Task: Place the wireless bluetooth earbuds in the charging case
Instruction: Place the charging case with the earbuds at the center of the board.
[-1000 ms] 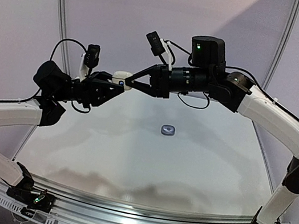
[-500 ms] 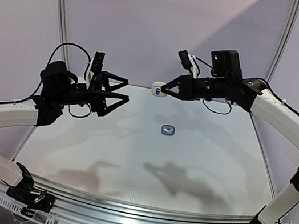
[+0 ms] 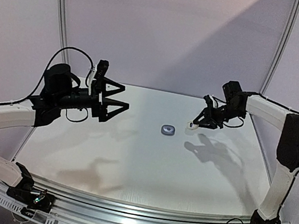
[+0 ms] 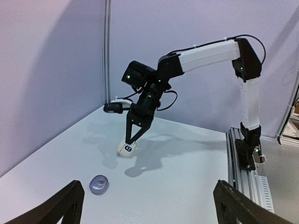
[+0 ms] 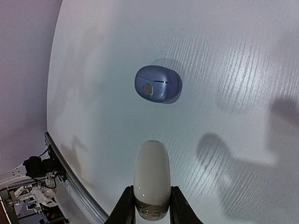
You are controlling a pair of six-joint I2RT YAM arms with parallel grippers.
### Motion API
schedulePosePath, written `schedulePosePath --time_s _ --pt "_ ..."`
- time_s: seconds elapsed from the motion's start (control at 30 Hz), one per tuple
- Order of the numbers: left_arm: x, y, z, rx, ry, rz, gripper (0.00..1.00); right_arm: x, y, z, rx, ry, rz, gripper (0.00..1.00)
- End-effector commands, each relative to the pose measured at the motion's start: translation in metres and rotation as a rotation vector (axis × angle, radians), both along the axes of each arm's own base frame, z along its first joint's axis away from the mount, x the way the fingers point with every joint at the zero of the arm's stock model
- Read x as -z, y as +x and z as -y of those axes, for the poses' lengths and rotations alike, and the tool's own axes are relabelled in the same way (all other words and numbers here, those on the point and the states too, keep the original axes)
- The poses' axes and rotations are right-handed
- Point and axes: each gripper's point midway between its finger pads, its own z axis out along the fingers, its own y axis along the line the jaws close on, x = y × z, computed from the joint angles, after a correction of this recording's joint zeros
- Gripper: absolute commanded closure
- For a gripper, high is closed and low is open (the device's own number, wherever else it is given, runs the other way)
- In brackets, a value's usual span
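My right gripper (image 3: pixel 195 124) is shut on a white pebble-shaped charging case (image 3: pixel 192 126) and holds it a little above the table, just right of a blue-grey case (image 3: pixel 168 129) that lies on the tabletop. The right wrist view shows the white case (image 5: pixel 152 176) pinched at its near end between my fingers (image 5: pixel 126 205), with the blue-grey case (image 5: pixel 158 84) beyond it. My left gripper (image 3: pixel 125 97) hangs open and empty over the left of the table. From its wrist the white case (image 4: pixel 126 148) shows a small dark blue mark. No earbuds are in view.
The white tabletop (image 3: pixel 129 160) is backed by lilac walls. An aluminium rail (image 3: pixel 137 214) with both arm bases runs along the near edge. In the left wrist view the right arm (image 4: pixel 210 51) arches over the table's far side above its base rail (image 4: pixel 247 154).
The left gripper opened and let go of the white case. The right arm carried the case right and down, close to the blue-grey case.
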Motion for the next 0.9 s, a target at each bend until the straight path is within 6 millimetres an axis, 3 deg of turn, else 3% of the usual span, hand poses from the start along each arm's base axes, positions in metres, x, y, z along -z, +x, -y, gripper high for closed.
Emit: schedulePosePath --time_s 0.0,0.17,0.33,0.73,0.8,0.87 --pt "0.009 -0.005 0.002 0.008 0.035 -0.003 0.01 0.033 0.011 -0.008 -0.066 0.038 -0.086 1.00" --pt "0.009 -0.005 0.002 0.009 0.043 0.004 0.01 0.056 0.038 -0.007 -0.038 0.066 -0.127 1.00" --pt "0.012 -0.003 0.003 0.008 0.049 0.001 0.01 0.083 0.056 0.010 0.021 0.086 -0.188 1.00" --pt "0.012 0.001 0.003 0.000 0.052 0.008 0.01 0.119 0.048 0.010 -0.044 0.112 -0.311 0.99" --pt "0.014 0.002 0.003 -0.002 0.054 0.006 0.01 0.123 0.049 0.014 -0.033 0.096 -0.315 0.91" --pt "0.014 0.002 0.003 -0.003 0.055 0.006 0.01 0.125 0.051 0.017 -0.027 0.071 -0.309 0.75"
